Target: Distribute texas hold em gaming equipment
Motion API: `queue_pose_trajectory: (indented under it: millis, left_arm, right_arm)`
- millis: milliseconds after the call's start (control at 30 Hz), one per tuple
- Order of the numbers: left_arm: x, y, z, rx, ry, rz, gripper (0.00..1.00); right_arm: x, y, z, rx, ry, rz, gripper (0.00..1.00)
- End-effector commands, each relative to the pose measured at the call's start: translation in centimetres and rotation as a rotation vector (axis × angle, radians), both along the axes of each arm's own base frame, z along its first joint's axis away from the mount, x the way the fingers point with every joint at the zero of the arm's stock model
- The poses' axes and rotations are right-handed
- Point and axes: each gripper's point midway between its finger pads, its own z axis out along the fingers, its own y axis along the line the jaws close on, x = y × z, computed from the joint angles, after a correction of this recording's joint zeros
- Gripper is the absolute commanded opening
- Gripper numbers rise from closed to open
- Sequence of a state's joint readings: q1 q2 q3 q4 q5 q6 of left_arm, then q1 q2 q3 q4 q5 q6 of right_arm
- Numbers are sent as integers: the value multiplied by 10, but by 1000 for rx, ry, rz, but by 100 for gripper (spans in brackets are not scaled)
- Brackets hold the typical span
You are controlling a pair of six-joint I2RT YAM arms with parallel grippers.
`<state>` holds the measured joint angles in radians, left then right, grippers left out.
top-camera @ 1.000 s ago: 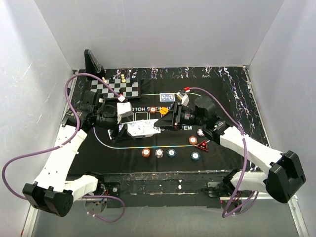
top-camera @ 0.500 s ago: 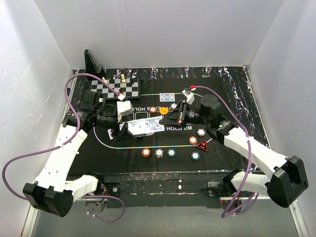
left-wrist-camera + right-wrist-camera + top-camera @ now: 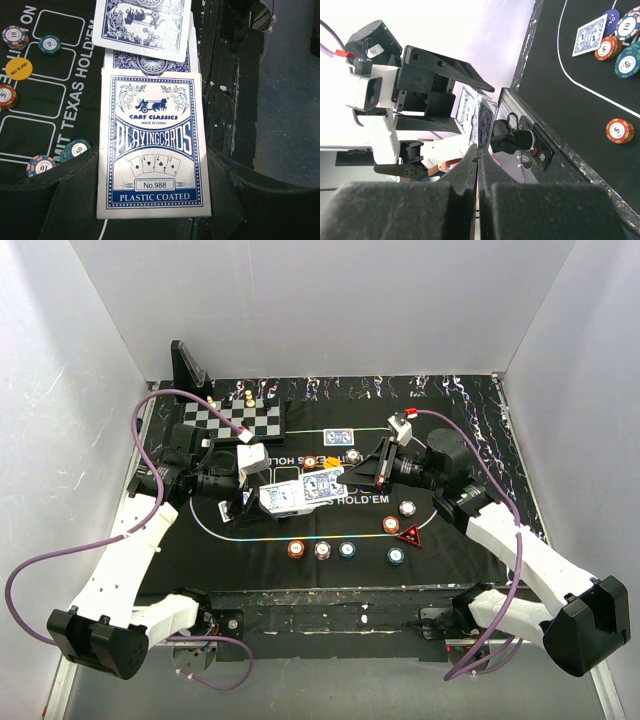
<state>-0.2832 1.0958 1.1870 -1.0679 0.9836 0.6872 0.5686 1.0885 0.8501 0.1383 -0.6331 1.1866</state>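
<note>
Pinches one blue-backed playing card (image 3: 323, 483) between the closed fingers of the right gripper (image 3: 350, 478), above the middle of the black Texas Hold'em mat (image 3: 470, 440). Clamps the card box (image 3: 154, 150) by its sides in the left gripper (image 3: 248, 502), just left of that card, with more cards poking out beneath the card's end. Shows a near row of poker chips (image 3: 322, 549), the red triangular marker (image 3: 410, 535) to their right, another face-down card (image 3: 339, 436) farther back, and the chessboard (image 3: 240, 420) at far left.
</note>
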Motion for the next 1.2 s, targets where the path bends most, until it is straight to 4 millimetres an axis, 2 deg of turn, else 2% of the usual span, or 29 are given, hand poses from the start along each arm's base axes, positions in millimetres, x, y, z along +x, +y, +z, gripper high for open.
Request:
queue_pose_trajectory:
  millis: [0,133,233,433,600,933,1167]
  left_arm:
    - [-3,-4,13,-49,-31,-21,41]
    - [-3,-2,13,-46,-34,-18,41]
    - [-3,-2,12,-44,-34,-18,41]
    - [-3,-1,13,-42,-37,-17,41]
    - [-2,1,14,-40,-39,-15,41]
    - [-2,2,14,-40,-31,-12,41]
    - [-1,2,15,-41,-26,-5,41]
  right_arm:
    - [-4,-8,12,54,-4,14,1]
    - [-1,-14,15,102,22,14,1]
    - [6,-26,18,113,20,-19,1]
    - [31,-67,11,81,27,-133,1]
    - [59,-107,-27,3,85,-269,1]
    - [102,-199,-139,-318,264,-644,1]
    - [121,-239,-182,-437,331,-774,1]
